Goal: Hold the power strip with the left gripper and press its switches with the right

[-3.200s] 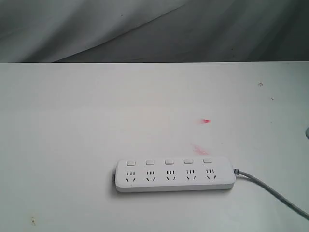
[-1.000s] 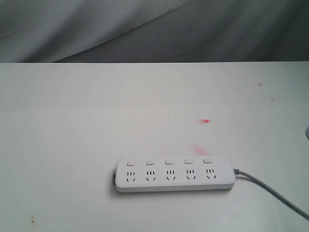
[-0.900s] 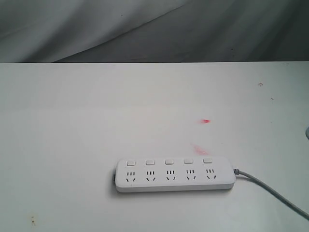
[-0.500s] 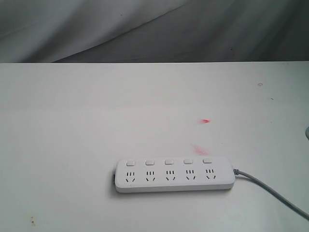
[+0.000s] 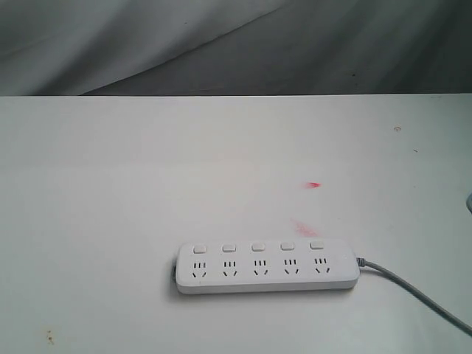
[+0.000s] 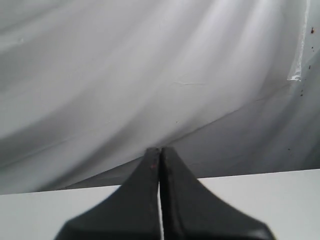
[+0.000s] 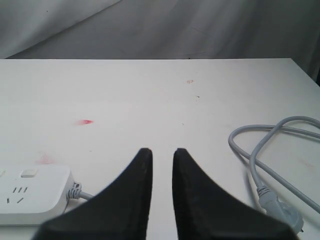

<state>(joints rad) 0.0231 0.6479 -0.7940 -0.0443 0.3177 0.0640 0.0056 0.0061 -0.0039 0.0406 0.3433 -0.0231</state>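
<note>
Nothing of the task is seen to be done yet. The power strip [image 5: 268, 267] is found lying flat and untouched on the white worktop [image 5: 147, 169], with its grey cord [image 5: 413, 293] led off to the right. Neither arm is shown in the exterior view. The left gripper [image 6: 160, 156] is pressed fully closed on nothing. The right gripper [image 7: 162, 154] is set at a narrow gap, empty, near the strip's cord end. Holding the strip and pressing the five switches [image 5: 258, 246] are both judged outstanding. No brand or writing can be read.
</note>
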